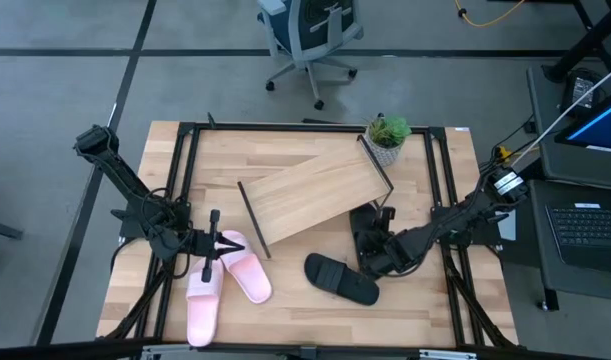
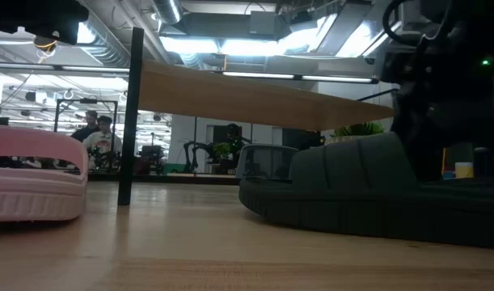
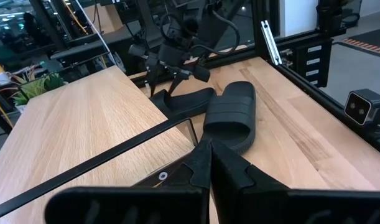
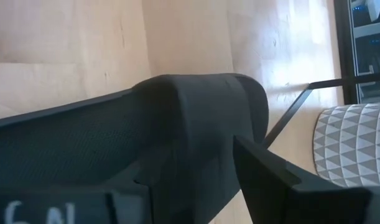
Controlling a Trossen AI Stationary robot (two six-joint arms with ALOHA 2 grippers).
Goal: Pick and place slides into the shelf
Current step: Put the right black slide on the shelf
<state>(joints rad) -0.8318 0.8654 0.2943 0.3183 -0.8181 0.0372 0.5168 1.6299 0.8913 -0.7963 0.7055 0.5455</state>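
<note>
Two black slides lie on the table. One (image 1: 341, 278) is near the front and shows close up in the low view (image 2: 344, 186). The other (image 3: 186, 99) lies beside the shelf's near edge, sole down. My right gripper (image 3: 166, 87) stands open over it, pointing steeply down, with a finger on either side of one end. Its wrist view is filled by that slide's strap (image 4: 196, 124). Two pink slides (image 1: 247, 272) (image 1: 204, 303) lie at the front left. My left gripper (image 1: 223, 243) hangs shut above them, holding nothing. The slanted light-wood shelf (image 1: 320, 190) stands mid-table. My right gripper comes at the black slide from above, slanting in from the table's right, its open fingers (image 4: 283, 186) close beside the strap (image 4: 239, 112). Whether a finger touches the slide, I cannot tell. The slide rests flat on the table.
A potted plant (image 1: 387, 138) in a patterned white pot stands at the shelf's far right corner. The shelf's thin black end rods (image 1: 255, 220) (image 1: 377, 165) stick out at both ends. Black frame rails (image 1: 180, 180) run along the table's left and right sides.
</note>
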